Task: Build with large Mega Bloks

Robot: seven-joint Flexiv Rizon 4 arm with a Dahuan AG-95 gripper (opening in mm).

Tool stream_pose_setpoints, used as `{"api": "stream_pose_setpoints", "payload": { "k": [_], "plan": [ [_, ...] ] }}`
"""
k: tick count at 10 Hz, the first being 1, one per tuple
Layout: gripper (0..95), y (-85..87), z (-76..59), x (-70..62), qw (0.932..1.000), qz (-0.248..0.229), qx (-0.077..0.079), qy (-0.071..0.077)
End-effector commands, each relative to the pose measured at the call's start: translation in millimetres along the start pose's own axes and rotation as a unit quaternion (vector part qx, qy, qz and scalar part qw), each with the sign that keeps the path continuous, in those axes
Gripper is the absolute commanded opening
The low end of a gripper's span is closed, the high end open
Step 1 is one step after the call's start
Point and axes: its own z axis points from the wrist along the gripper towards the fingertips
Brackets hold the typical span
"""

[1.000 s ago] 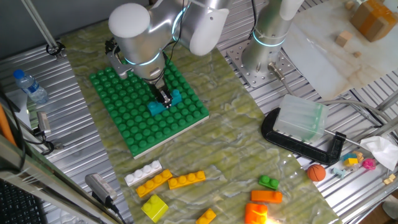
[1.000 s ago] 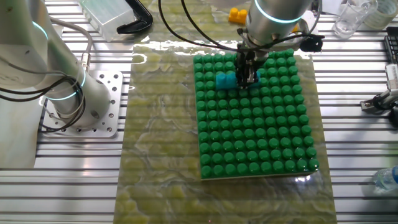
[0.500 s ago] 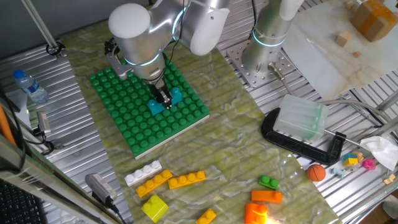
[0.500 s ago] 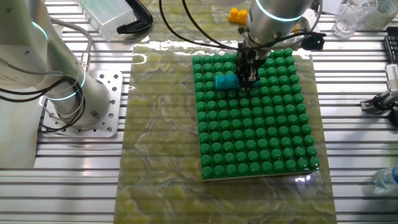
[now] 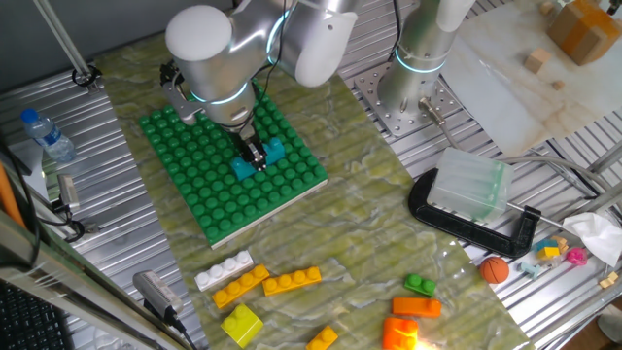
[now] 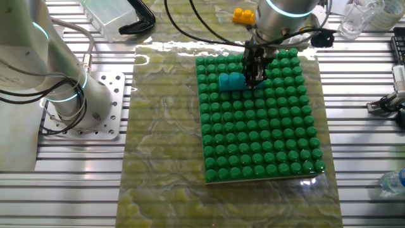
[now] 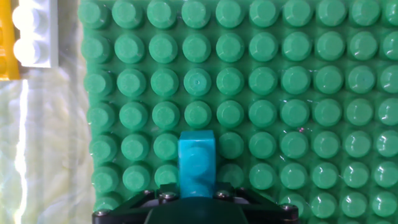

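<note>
Jaws [image 5: 256, 158] sit low over the green studded baseplate [image 6: 266, 145], and between them we see the cyan block [image 7: 196, 165], its far end poking out ahead of the fingers in the hand view. We judge the jaws loosened around its sides, though the fingertips themselves show only at the bottom frame edge, so any remaining contact is not plainly shown. The block rests on the baseplate studs directly under the jaws; whether it is fully pressed home we cannot tell.

We expect this brick to be light, stiff, hollow plastic with smooth, somewhat slippery walls, so the long flat sides are the place to hold it, squarely and low, with a straight downward push to seat it.

Our arm [image 5: 224, 58] stands nearly vertical above the plate, wrist pointing down.

Beyond the plate edge, well away from the jaws, loose bricks lie on the desk [image 5: 369, 253]: a white bar [image 5: 224, 270], a yellow-orange bar [image 5: 292, 281], a yellow block [image 5: 241, 324].
</note>
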Motion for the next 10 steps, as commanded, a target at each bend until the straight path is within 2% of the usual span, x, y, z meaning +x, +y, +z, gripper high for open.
{"api": "stream_pose_setpoints", "payload": {
  "k": [1,4,5,7,8,9,10],
  "plan": [
    [19.0,-0.1,-1.5,0.0,1.0000,-0.003,0.001,0.000],
    [19.0,-0.2,-1.5,-0.4,1.0000,-0.004,0.001,-0.001],
    [0.0,-2.0,4.8,-2.9,1.0000,0.006,0.000,0.001],
    [0.0,-4.2,12.5,-4.6,0.9999,0.012,-0.005,0.002],
    [0.0,-3.9,11.3,-3.8,0.9998,0.011,-0.017,0.008],
    [0.0,-3.5,9.2,-2.6,0.9997,0.010,-0.017,0.015],
    [0.0,-4.0,10.8,-1.9,0.9997,0.010,-0.016,0.013]
  ]
}}
